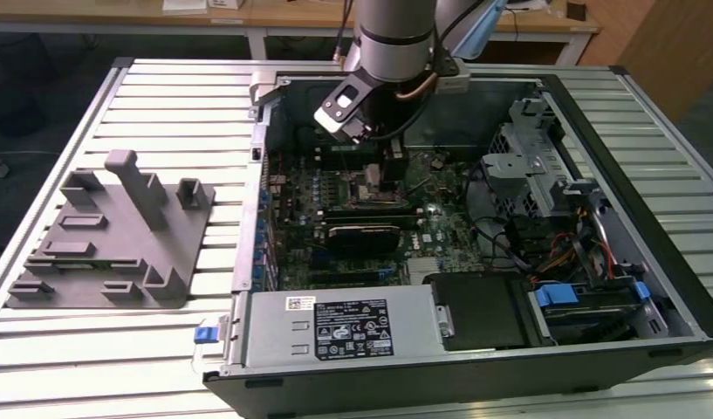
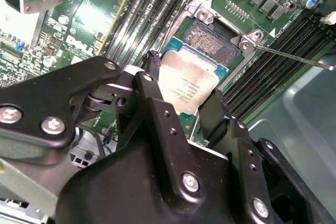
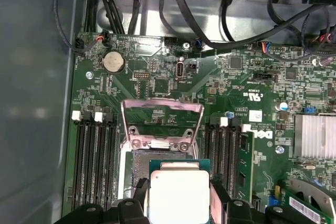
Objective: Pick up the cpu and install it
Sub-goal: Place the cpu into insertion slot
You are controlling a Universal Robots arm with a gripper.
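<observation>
The cpu point(image 2: 189, 85) is a small square chip with a shiny silver top and a thin green edge. My gripper point(image 2: 184, 90) is shut on it, one black finger point(image 2: 152, 85) on each of two opposite sides. In the first wrist view the cpu point(image 3: 178, 195) hangs over the near part of the open socket point(image 3: 157, 158), whose metal load plate point(image 3: 161, 124) is swung up. Whether the chip touches the socket I cannot tell. In the exterior view my gripper point(image 1: 386, 170) reaches down into the computer case point(image 1: 635, 288) over the motherboard point(image 1: 438, 231).
Memory slots point(image 3: 94, 156) flank the socket on both sides. The socket's thin lever rod point(image 2: 294, 59) sticks out sideways. Black cables point(image 3: 210, 19) run along the case wall. A heatsink point(image 3: 315, 135) stands nearby. A grey fixture point(image 1: 112, 236) lies on the slatted table beside the case.
</observation>
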